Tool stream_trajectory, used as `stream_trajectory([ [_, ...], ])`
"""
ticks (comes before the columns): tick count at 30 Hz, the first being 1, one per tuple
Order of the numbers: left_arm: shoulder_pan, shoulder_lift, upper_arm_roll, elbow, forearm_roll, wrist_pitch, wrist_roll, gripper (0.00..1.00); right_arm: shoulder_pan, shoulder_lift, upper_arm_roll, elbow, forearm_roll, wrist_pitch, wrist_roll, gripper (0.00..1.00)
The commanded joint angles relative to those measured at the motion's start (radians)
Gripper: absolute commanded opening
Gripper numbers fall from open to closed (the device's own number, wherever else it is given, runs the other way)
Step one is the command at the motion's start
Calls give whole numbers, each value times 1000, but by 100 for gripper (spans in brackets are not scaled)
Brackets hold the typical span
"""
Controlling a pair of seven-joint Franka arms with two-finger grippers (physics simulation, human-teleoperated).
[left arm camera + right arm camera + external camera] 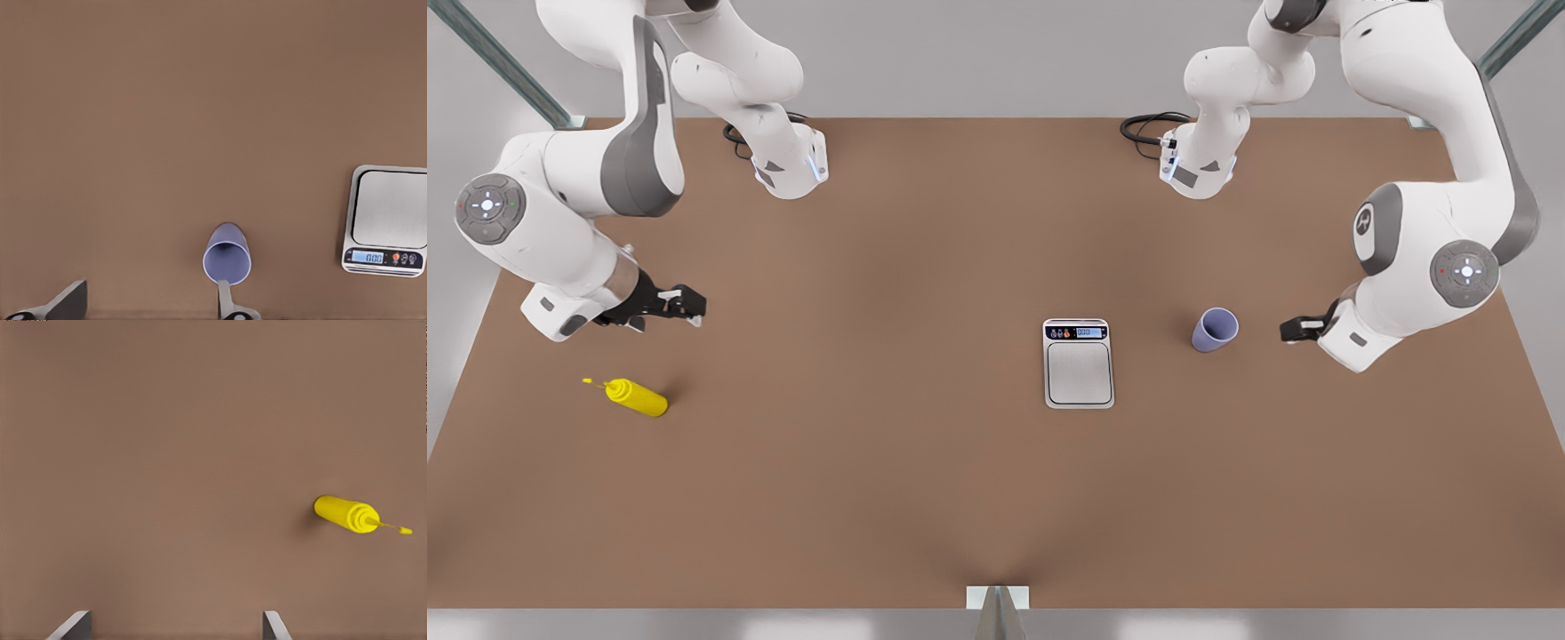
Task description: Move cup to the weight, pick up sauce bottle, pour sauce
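Flanking cup (1215, 330): weight (1079, 363), left jaws; sauce bottle (637, 396) near right jaws.

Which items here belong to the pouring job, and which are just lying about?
Job items: cup, upright on the table; scale; yellow sauce bottle; left gripper, open near the cup; right gripper, open.
Lying about: nothing besides the brown table.

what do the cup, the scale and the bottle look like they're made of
Cup: likely matte plastic, an even lavender-blue without glare. Scale: brushed steel-like plate, silver casing that could be metal or plastic, dark glossy display strip. Bottle: probably soft plastic, a uniform bright yellow with a thin nozzle.
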Motion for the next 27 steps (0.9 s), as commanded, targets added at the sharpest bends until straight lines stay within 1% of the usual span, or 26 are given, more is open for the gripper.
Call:
stream_trajectory([
  [1, 0, 0, 0, 0, 4, 0, 0, 100, 1, 0, 0, 0, 0, 0, 0, 100],
  [3, -1, 0, 0, -22, 4, 3, 0, 100, 1, 21, 0, 31, -5, -18, 2, 100],
  [4, -1, -9, 0, -72, 1, 9, 2, 100, -2, 24, 0, 35, -5, -25, 0, 100],
  [5, -1, -41, 2, -187, -1, 60, 2, 100, -5, 24, 0, 35, -5, -25, -2, 100],
  [6, 0, -48, 3, -271, -2, 127, 2, 100, -7, 29, 0, 38, -6, -23, 0, 100],
  [7, 0, -69, 5, -383, -10, 238, 2, 100, -21, 35, -2, 38, -2, -23, -6, 100],
  [9, 0, -115, 34, -554, -47, 412, 2, 100, -40, 35, -5, 38, -3, -25, -8, 100],
  [11, -1, -95, 34, -627, -59, 522, 2, 100, -36, 38, -5, 40, -3, -25, -3, 100],
  [13, -1, -89, 34, -631, -59, 522, 5, 100, -44, 38, -5, 40, -5, -23, -2, 100],
  [14, -1, -88, 34, -644, -59, 522, 6, 100, -48, 63, -8, 67, -6, -20, -8, 100],
  [19, -9, -28, 34, -652, -59, 523, 12, 100, -143, 113, -6, 114, 2, -15, -11, 100],
  [26, -11, 35, 34, -652, -59, 545, 14, 100, -120, 124, 0, 103, 3, -25, -11, 100],
  [27, -11, 46, 32, -652, -58, 546, 14, 100, -93, 135, 0, 106, -5, -72, -9, 100],
])
